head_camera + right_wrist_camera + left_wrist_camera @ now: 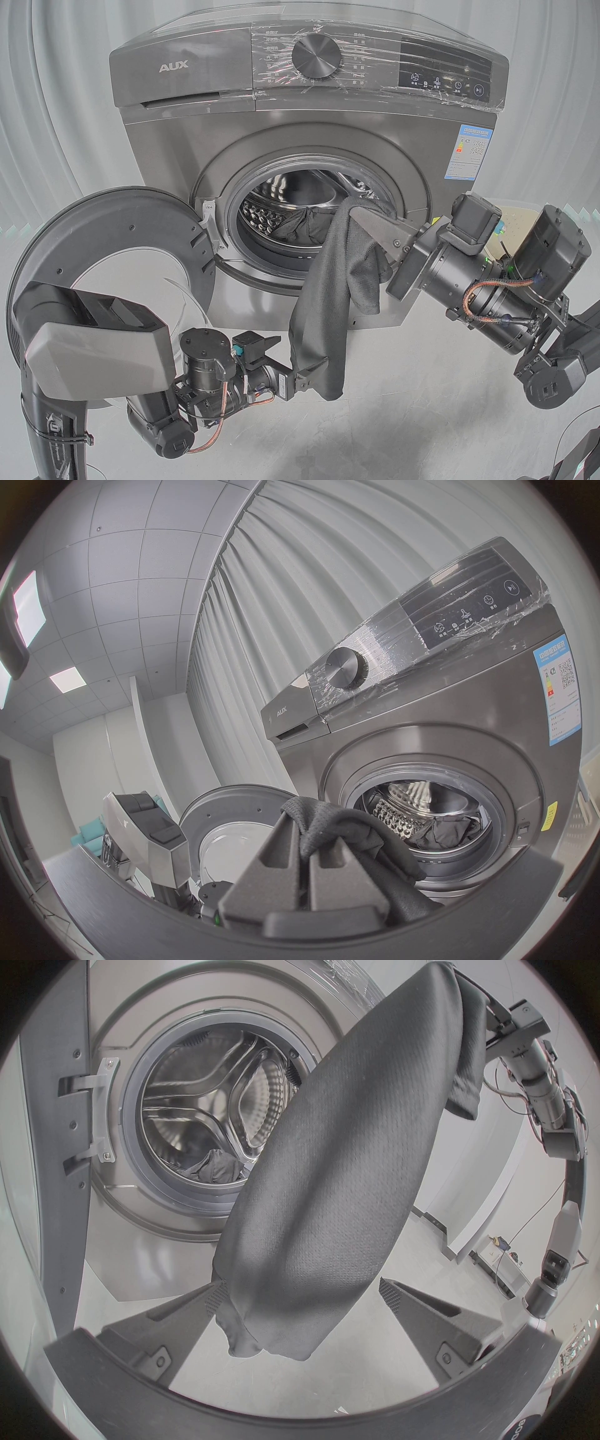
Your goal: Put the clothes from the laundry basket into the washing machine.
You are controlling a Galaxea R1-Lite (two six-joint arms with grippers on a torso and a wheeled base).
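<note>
A long dark grey garment (337, 294) hangs in front of the washing machine's (175, 144) open drum mouth. My right gripper (362, 215) is shut on its upper end, level with the drum opening's right rim; the right wrist view shows the cloth (350, 830) bunched over the closed gripper (307, 855). The garment's lower end (281, 1310) dangles between the wide-apart fingers of my left gripper (300, 1288), which is open low in front of the machine (312, 375). Another dark piece of clothing (306, 225) lies inside the drum (206, 1104).
The round door (112, 231) stands swung open to the left of the drum mouth, close above my left arm. A pale perforated basket (522, 222) peeks out behind my right arm. Bare light floor lies in front of the machine.
</note>
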